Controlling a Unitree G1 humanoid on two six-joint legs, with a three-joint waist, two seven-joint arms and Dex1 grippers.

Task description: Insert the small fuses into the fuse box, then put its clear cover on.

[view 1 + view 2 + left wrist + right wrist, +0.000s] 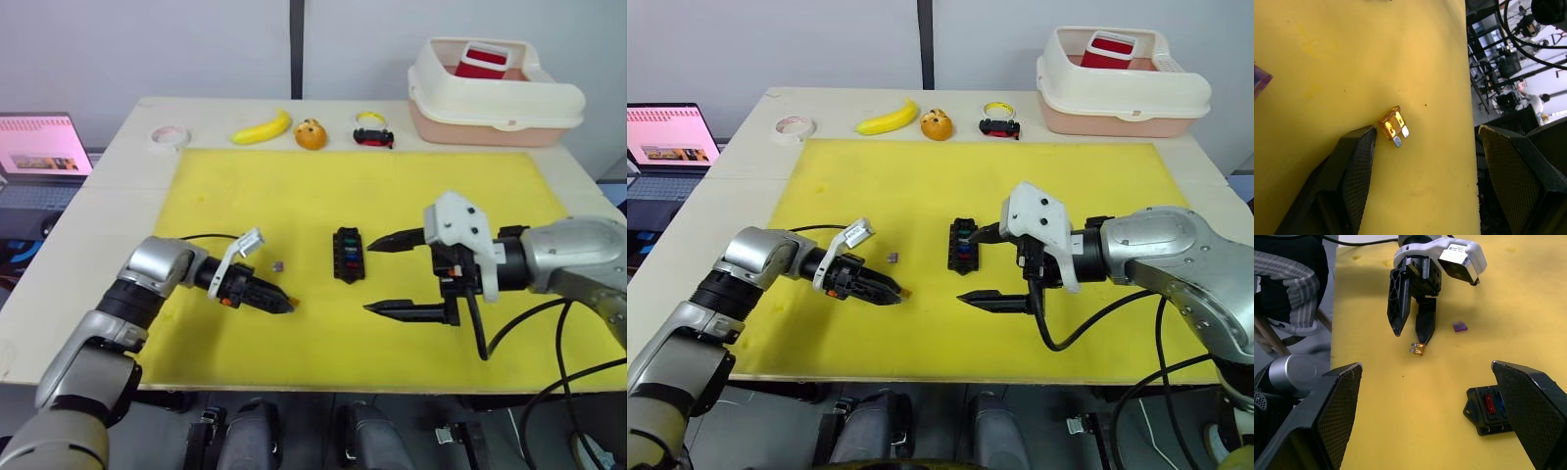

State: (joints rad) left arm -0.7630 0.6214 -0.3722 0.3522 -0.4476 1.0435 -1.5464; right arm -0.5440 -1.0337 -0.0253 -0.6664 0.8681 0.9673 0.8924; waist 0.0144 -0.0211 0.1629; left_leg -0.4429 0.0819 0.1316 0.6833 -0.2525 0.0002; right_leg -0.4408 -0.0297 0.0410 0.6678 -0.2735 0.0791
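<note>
Jaws spread on both grippers; left gripper (1410,335) straddles amber fuse (1394,126), seemingly loose: tiny, rigid, slippery; pinch plastic body.

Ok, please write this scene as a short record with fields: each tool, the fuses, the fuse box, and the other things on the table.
left tool: open, tips down at the amber fuse, which lies flat on the yellow mat
right tool: open, empty, beside the fuse box
fuse box: on the mat, some coloured fuses already in
loose fuse: purple fuse on the mat
far edge of table: tape roll, banana, orange, cream bin
</note>
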